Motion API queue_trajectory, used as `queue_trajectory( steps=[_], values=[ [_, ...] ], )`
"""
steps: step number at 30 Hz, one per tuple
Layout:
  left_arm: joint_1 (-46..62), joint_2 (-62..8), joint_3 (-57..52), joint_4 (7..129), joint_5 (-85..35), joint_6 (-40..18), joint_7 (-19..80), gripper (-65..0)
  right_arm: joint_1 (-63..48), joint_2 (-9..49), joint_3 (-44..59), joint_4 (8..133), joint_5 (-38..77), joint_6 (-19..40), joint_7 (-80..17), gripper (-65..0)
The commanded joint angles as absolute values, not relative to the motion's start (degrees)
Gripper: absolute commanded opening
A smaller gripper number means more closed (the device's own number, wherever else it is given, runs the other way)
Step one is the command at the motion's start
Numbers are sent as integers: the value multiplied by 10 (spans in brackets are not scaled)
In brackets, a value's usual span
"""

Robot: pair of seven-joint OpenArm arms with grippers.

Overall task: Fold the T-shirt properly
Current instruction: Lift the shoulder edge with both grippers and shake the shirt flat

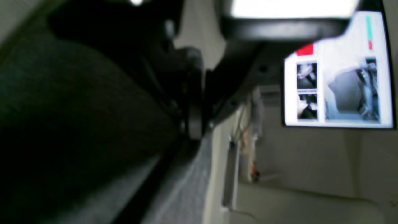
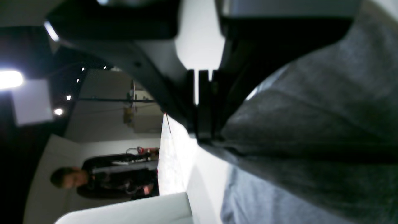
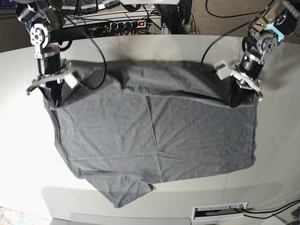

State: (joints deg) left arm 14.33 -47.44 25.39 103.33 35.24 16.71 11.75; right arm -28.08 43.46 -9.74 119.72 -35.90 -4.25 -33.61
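T-shirt, plain heather-grey cotton, lies flat on the pale counter; left tool and right tool are clamped on its far corners, mid-fold, and should next carry that edge nearward.

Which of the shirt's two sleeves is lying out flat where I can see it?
The sleeve at the T-shirt's bottom edge in the base view, sticking out toward the camera. The other sleeve is not visible; the far edge is folded over.

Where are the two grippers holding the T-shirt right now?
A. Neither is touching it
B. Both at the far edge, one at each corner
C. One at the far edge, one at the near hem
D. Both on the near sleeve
B: in the base view the left gripper and right gripper each pinch a far corner of the T-shirt.
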Motion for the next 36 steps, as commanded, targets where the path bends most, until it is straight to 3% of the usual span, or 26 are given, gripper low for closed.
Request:
queue_trajectory(
  steps=[1, 20, 32, 34, 36],
  values=[
    [130, -475, 248, 1031, 352, 181, 115, -650, -265, 443, -93, 1196, -362, -54, -327, -650],
    [45, -404, 249, 902, 303, 180, 57, -650, -86, 439, -108, 1051, -258, -31, -300, -650],
    [35, -400, 249, 889, 291, 180, 57, -650, 8, 366, -181, 946, -295, -32, -333, -650],
    [35, -400, 249, 889, 291, 180, 58, -546, 11, 365, -181, 946, -301, -32, -343, -616],
    [36, -400, 249, 889, 291, 180, 60, -456, 11, 365, -180, 946, -301, -33, -348, -497]
  ],
)
